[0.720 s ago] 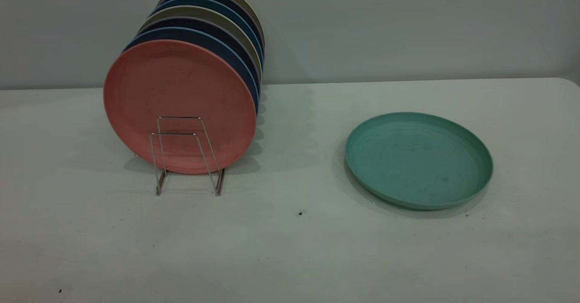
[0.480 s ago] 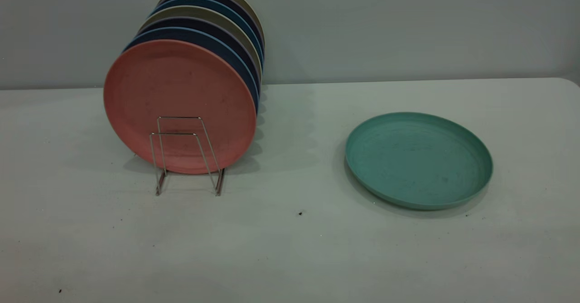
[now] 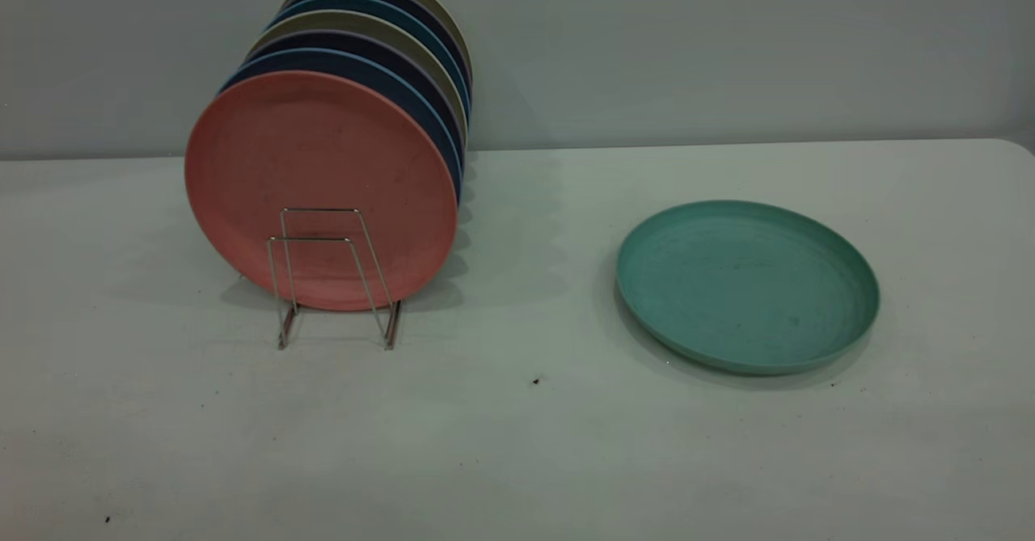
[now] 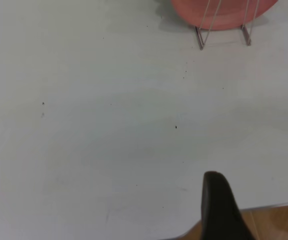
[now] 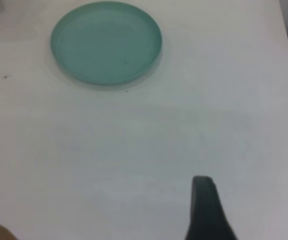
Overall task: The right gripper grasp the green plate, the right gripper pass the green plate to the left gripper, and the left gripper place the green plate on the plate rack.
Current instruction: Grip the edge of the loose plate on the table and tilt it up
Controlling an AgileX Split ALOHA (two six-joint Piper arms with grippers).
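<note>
Exterior view: green plate [image 3: 747, 286] flat on the tabletop [image 3: 517, 444], well right of the plate rack [image 3: 333, 276].
Pink plate [image 3: 321, 189] stands foremost in the rack. Neither hand's opening can be told; each wrist view shows one dark finger.

No readable text, label, brand, number or sign shows anywhere.

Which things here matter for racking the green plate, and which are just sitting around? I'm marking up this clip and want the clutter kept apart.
Part of the job:
green plate, flat on the table, untouched
plate rack, front loops free
right gripper, away from the plate
left gripper, over bare table

Just there:
pink plate and the plates behind it, already racked
</note>
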